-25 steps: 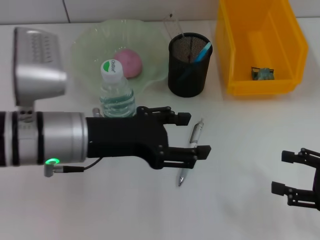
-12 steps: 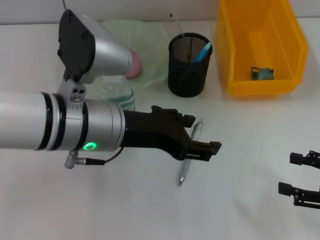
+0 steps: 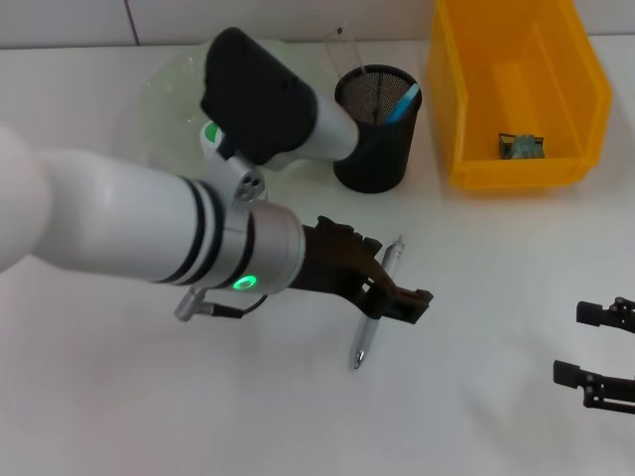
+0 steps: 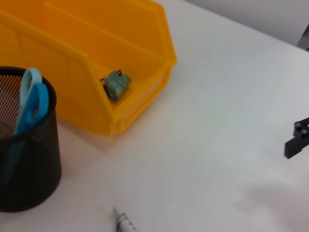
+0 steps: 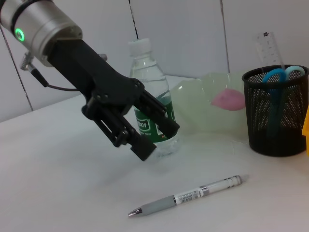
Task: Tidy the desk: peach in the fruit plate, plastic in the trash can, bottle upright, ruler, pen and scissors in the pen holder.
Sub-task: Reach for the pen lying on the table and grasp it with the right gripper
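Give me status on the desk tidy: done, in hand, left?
Done: peach in fruit plate, bottle upright, scissors and ruler in pen holder, plastic in trash can. In hand: left gripper open above the pen. Left: pen into holder. Right gripper idle.

This looks like a robot test bench staged as an office desk: a plain white flat tabletop (image 3: 476, 278) backed by pale panelled wall (image 5: 183, 34). A black wire-mesh cylindrical pen cup (image 3: 376, 129) stands on it; just beside that sit a bright yellow rectangular plastic bin (image 3: 516, 89) and a translucent pale green scalloped bowl (image 3: 169, 94).
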You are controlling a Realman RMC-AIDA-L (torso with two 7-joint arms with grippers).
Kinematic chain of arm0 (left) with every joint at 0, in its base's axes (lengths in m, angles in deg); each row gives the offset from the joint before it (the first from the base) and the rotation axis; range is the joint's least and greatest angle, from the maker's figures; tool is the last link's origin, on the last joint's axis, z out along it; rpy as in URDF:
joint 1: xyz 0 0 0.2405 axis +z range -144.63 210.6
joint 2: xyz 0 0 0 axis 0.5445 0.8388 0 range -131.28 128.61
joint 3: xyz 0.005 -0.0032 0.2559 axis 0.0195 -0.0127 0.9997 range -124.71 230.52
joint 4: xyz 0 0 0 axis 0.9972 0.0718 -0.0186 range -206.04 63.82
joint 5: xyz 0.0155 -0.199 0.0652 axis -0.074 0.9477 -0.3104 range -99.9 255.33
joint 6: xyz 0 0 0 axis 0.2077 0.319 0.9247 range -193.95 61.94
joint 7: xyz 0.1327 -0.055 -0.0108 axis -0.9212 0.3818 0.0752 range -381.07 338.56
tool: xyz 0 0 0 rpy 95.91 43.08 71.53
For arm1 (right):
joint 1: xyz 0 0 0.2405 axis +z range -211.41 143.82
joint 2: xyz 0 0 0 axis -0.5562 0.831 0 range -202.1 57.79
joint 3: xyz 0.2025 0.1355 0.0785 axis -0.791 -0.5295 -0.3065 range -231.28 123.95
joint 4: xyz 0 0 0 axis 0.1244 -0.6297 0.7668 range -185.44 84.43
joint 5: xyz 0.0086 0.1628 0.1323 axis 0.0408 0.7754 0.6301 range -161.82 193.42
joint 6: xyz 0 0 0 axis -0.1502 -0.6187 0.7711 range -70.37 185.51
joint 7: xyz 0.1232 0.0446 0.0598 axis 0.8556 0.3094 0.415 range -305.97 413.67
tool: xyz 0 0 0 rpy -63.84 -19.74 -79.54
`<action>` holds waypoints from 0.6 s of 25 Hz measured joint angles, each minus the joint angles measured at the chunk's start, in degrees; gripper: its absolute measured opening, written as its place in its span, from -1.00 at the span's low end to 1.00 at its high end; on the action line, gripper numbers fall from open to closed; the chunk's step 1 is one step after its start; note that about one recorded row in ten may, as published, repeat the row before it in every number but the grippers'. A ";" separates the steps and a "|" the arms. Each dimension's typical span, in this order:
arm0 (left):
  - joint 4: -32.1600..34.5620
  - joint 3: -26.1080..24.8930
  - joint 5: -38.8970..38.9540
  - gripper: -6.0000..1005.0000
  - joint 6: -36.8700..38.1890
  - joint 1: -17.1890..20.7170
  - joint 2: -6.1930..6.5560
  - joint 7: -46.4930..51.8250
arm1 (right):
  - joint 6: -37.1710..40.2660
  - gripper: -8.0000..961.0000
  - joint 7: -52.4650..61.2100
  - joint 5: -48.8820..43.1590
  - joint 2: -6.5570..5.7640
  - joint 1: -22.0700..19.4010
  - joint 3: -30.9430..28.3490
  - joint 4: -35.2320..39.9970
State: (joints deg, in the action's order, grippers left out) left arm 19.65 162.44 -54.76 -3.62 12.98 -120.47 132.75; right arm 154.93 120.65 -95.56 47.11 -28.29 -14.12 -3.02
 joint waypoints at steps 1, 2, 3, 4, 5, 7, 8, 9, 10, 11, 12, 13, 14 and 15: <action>0.00 0.00 0.00 0.56 0.00 0.00 0.00 0.00 | -0.04 0.73 0.00 0.00 0.00 0.00 0.00 0.03; -2.53 1.19 -2.89 0.56 -0.54 -3.55 -0.06 3.58 | -0.14 0.73 -0.01 0.00 0.00 -0.02 0.00 0.05; -3.50 1.44 -3.52 0.56 -0.62 -4.75 -0.06 4.42 | -0.29 0.73 -0.03 0.00 0.00 -0.03 0.00 0.07; -4.59 1.79 -4.20 0.56 -0.72 -5.96 -0.06 5.23 | -0.42 0.73 -0.05 0.00 0.00 -0.03 0.00 0.07; -4.59 1.79 -4.20 0.56 -0.72 -5.96 -0.06 5.23 | -0.64 0.73 -0.06 0.00 0.00 0.01 0.00 0.07; -7.81 2.96 -6.86 0.55 -1.05 -9.14 -0.06 8.25 | -0.69 0.73 -0.07 0.00 0.01 0.05 0.00 0.07; -8.10 3.03 -6.99 0.55 -1.06 -9.47 -0.05 8.52 | -0.71 0.73 -0.08 0.00 0.03 0.09 0.00 0.07; -8.67 3.18 -7.24 0.55 -1.08 -10.01 -0.05 9.00 | -0.71 0.73 -0.08 0.00 0.06 0.12 0.00 0.07; -9.43 3.31 -7.33 0.55 -1.10 -10.62 -0.05 9.44 | -0.72 0.73 -0.09 0.00 0.07 0.13 0.00 0.07; -10.26 3.32 -7.44 0.55 -1.10 -11.15 -0.05 9.95 | -0.74 0.73 -0.09 0.00 0.09 0.16 0.00 0.07; -10.91 3.32 -7.55 0.54 -1.01 -11.71 -0.05 10.28 | -0.76 0.73 -0.09 0.00 0.09 0.18 0.01 0.07; -11.45 3.34 -7.63 0.54 -0.91 -12.32 -0.05 10.56 | -0.78 0.73 -0.09 0.00 0.09 0.21 0.00 0.07; -12.08 3.48 -7.73 0.53 -0.82 -12.85 -0.04 10.71 | -0.80 0.73 -0.09 0.00 0.09 0.22 0.00 0.07; -12.58 3.65 -7.79 0.52 -0.77 -13.33 -0.04 10.78 | -0.81 0.73 -0.09 0.00 0.09 0.32 0.00 0.07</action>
State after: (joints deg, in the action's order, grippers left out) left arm 7.07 166.09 -62.56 -4.39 -0.35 -120.51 143.52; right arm 154.12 120.55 -95.56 47.20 -27.97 -14.12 -2.96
